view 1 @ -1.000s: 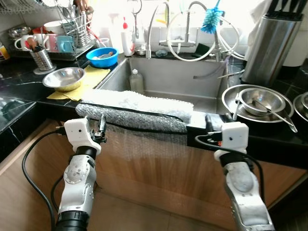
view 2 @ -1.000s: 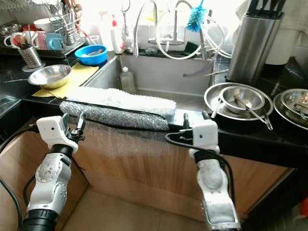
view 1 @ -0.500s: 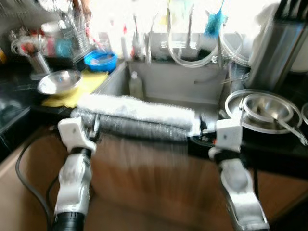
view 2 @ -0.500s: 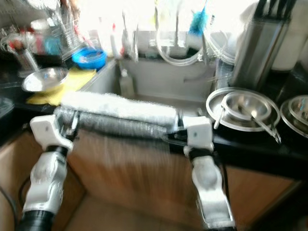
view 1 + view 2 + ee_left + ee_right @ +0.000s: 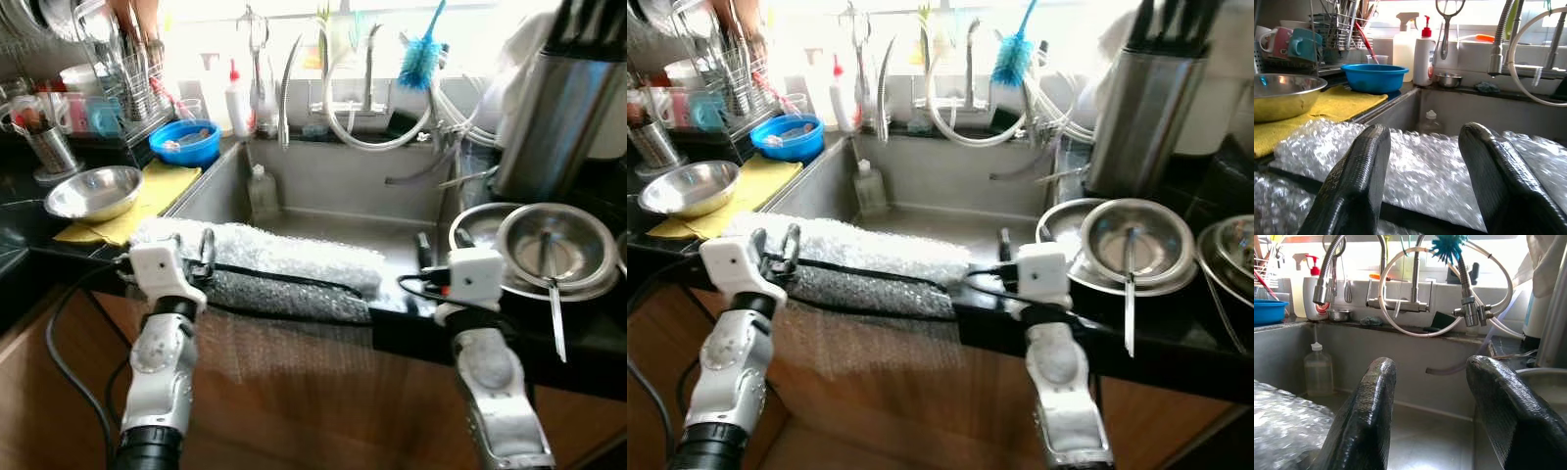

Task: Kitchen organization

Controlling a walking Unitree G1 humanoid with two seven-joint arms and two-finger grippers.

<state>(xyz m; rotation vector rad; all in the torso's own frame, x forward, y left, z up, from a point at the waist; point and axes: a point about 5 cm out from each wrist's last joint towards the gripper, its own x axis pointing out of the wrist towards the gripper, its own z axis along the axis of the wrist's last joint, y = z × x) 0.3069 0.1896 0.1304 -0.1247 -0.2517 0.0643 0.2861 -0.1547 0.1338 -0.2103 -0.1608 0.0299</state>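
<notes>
A roll of bubble wrap (image 5: 269, 272) lies draped over the front edge of the steel sink (image 5: 333, 176). My left gripper (image 5: 202, 253) stands open at the roll's left end, and in the left wrist view its fingers (image 5: 1359, 176) frame the bubble wrap (image 5: 1420, 164) just beyond them. My right gripper (image 5: 422, 251) is open at the counter edge past the roll's right end. In the right wrist view the right gripper (image 5: 1431, 363) points into the sink basin, with the bubble wrap (image 5: 1281, 418) off to one side. Nothing is held by either gripper.
A steel bowl (image 5: 93, 192) sits on a yellow cloth (image 5: 157, 186) at the left, with a blue bowl (image 5: 186, 143) and a dish rack (image 5: 118, 69) behind. Stacked steel bowls (image 5: 551, 247) and a tall steel knife holder (image 5: 558, 108) stand at the right. A plastic bottle (image 5: 259, 186) stands in the sink.
The whole picture blurred and shifted as the camera moved closer to the sink. Both grippers sit as high as before, level with the counter edge. The bubble wrap lies where it was.
</notes>
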